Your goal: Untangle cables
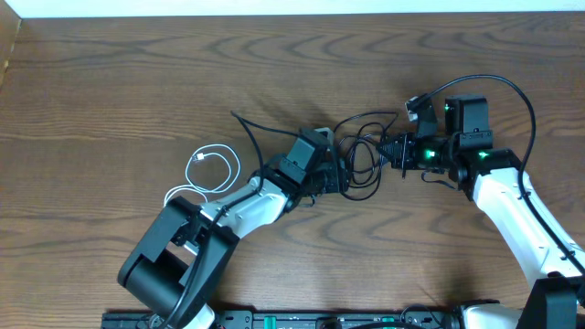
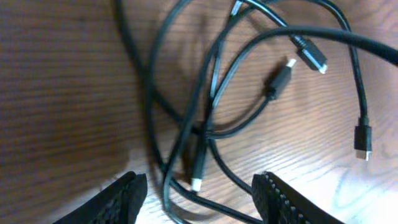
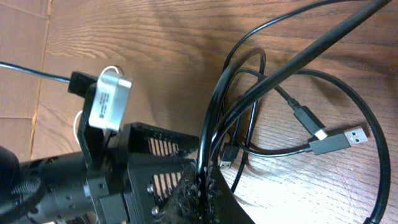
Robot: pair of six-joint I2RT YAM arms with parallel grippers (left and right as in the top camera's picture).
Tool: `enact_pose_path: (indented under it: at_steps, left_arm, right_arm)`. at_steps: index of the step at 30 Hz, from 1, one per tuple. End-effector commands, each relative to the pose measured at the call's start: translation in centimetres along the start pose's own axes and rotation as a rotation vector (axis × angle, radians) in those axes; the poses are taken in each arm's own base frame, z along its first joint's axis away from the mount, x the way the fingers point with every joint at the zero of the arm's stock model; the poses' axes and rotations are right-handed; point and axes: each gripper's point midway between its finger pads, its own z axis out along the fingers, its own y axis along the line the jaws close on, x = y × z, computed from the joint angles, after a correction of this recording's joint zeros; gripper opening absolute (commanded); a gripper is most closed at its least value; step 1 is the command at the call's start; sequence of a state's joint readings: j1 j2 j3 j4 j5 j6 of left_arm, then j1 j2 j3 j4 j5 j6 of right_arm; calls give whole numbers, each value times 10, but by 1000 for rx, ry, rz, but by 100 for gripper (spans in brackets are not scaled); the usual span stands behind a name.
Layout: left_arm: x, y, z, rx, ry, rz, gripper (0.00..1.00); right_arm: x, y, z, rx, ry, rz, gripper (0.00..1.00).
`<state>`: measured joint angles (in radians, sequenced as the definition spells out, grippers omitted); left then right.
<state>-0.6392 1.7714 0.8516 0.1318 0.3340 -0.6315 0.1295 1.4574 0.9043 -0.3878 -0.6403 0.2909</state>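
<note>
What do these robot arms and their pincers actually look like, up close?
Both arms have white shells between chunky black joints. The left arm ends in a left gripper with black ridged fingers. The right arm shows green lights and a thick black wire looping over it.

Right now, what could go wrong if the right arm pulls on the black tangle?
The right gripper seems to pinch more than one strand of the black cable, so pulling may tighten the tangle. The open left gripper pins nothing, so everything could drag along. Loose plugs may snag in loops.
</note>
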Motion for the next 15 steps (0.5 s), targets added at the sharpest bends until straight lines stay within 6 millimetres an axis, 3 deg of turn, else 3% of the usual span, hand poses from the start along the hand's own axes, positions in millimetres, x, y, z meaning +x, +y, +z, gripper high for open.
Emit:
enact_pose_path:
  at_steps: [1, 15]
  left_arm:
    - [-2, -5, 3, -10, -15, 19, 60]
    - [5, 4, 12, -75, -20, 40, 53]
  right_arm:
    - [-9, 15, -6, -34, -25, -52, 1]
    - [-12, 21, -13, -43, -46, -69, 1]
